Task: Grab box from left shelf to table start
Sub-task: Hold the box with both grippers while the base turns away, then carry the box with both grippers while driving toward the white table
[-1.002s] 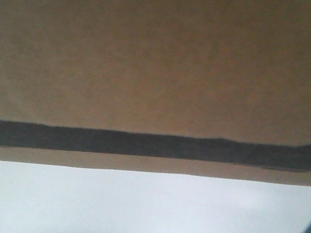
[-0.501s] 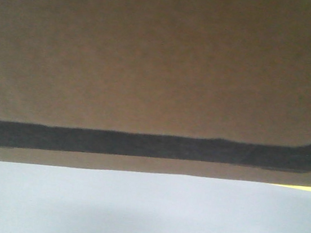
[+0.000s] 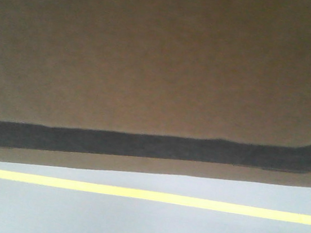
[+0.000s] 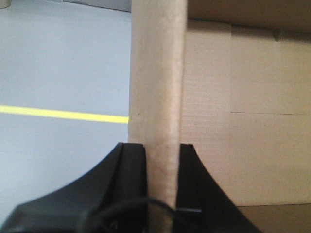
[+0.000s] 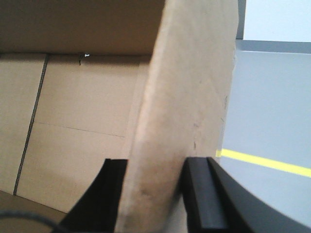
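Two wall edges of the box (image 3: 161,66) are pinched: left claw (image 4: 160,153) is clamped on its L wall, right claw (image 5: 155,167) on its R wall. Below box, yellow line (image 3: 146,195) & grey floor (image 3: 142,228) are seen. Risk: thin cardboard may be bent or slipped out of grip if arms aren't kept level, and box dropped.

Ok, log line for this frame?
box: held; left gripper: shut on box wall; right gripper: shut on box wall; yellow floor line: in view
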